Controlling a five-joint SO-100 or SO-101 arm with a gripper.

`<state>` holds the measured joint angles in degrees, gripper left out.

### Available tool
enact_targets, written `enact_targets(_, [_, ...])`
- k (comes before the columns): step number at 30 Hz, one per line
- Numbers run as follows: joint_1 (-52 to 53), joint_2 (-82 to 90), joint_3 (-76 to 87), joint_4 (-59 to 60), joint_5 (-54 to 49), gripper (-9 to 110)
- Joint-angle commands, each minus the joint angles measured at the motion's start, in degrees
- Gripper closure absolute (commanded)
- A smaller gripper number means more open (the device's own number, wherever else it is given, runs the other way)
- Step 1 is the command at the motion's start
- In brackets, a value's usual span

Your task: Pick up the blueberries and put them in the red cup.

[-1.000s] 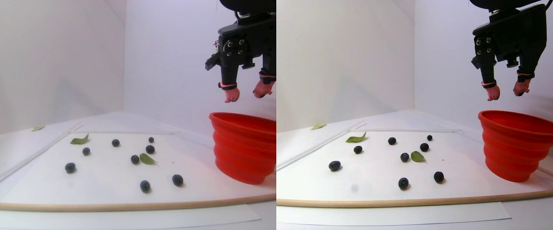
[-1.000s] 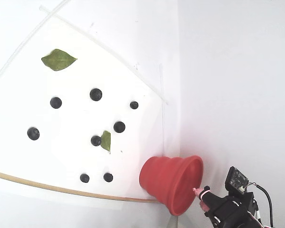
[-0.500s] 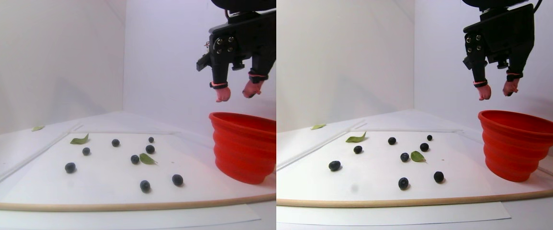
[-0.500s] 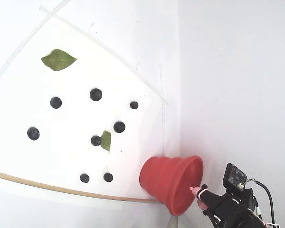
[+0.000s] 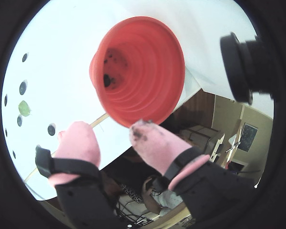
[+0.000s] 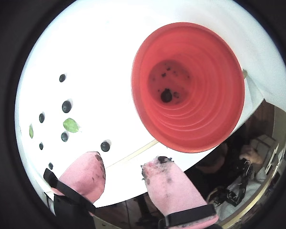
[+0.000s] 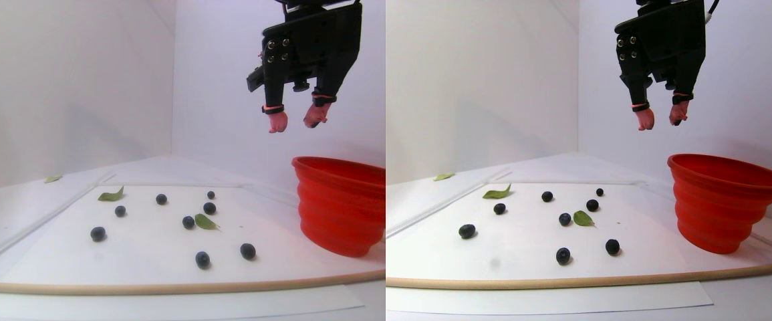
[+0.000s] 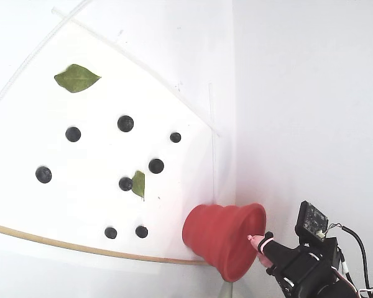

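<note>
1. The pink-tipped fingers (image 7: 294, 123) hang high in the air, spread apart and empty; dark stains mark the tips.
2. The red ribbed flexible plastic cup (image 6: 214, 119) stands on the white counter (image 7: 152, 257), below and just beyond the fingers. One dark berry (image 6: 166, 96) lies at its bottom.
3. Eight small round dark blueberries (image 8: 125, 123) lie loose on the counter, well apart from the fingers, near flat green leaves (image 8: 76, 77).
4. Judged step: between deliveries, heading for another berry.
5. Next move calls for lowering the parted fingers astride one berry clear of the leaves.

White table (image 7: 38, 200), blueberries (image 7: 97, 233), green leaves (image 7: 111, 195), red cup (image 7: 339, 204)
</note>
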<state>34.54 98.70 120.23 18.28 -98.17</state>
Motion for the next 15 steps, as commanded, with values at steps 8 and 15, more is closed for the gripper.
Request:
enact_targets(8, [-3.7, 8.9, 0.8, 1.4, 2.0, 87])
enact_targets(15, [-6.8, 11.0, 3.0, 2.0, 3.6, 87])
